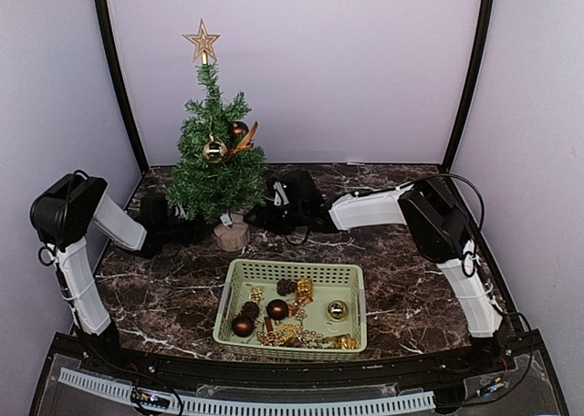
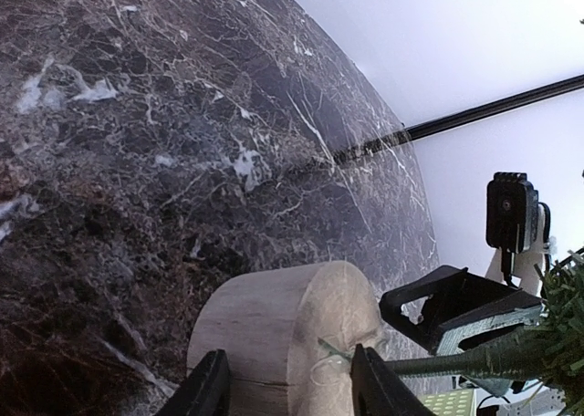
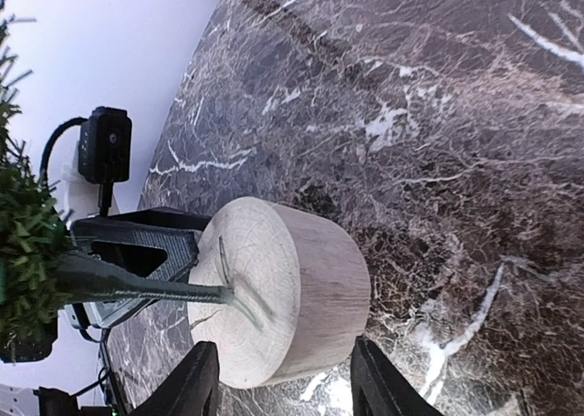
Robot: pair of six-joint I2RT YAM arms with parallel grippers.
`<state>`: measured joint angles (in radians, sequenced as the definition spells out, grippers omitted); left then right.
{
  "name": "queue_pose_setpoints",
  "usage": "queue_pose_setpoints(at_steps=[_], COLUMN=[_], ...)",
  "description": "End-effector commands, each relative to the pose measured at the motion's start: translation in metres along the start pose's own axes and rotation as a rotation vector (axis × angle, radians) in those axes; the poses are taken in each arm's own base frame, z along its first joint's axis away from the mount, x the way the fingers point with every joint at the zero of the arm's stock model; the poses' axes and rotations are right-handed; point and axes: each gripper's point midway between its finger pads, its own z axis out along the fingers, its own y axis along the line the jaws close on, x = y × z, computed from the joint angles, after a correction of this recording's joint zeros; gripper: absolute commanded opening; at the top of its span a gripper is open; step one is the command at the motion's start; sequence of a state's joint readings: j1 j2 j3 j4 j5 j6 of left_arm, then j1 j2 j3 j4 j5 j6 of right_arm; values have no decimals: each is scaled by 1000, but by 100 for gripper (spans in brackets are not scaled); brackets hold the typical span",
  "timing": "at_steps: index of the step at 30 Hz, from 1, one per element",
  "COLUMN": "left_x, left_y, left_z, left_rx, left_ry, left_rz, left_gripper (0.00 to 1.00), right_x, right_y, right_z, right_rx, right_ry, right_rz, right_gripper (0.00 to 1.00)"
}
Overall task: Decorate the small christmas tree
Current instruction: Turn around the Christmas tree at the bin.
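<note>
star and two baubles up on the small christmas tree, more waiting in the basket before it, left gripper and right gripper straddle its stump, pinch unclear.

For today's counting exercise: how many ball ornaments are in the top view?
5. On the tree: a gold ball, a red ball. In the basket: two red balls at left, a gold one at right. More may be hidden.

On the desk, the small christmas tree stands between the left gripper and the right gripper, with the basket before both.
</note>
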<state>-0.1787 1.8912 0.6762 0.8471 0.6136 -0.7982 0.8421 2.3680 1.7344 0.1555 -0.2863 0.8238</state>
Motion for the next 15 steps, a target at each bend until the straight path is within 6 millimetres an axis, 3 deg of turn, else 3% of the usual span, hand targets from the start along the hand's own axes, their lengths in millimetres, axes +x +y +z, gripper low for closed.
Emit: queue_pose_setpoints(at_steps=[1,15], left_x=[1,33], left_y=[-12,-25], left_z=[4,11], left_rx=[36,76], left_ry=[8,71], left_rz=[30,20], left_gripper=[47,33], right_x=[-5,0], right_y=[10,13], right_z=[6,14], right_rx=[-66,-125], right_ry=[4,27], right_rz=[2,1], right_gripper=[48,41])
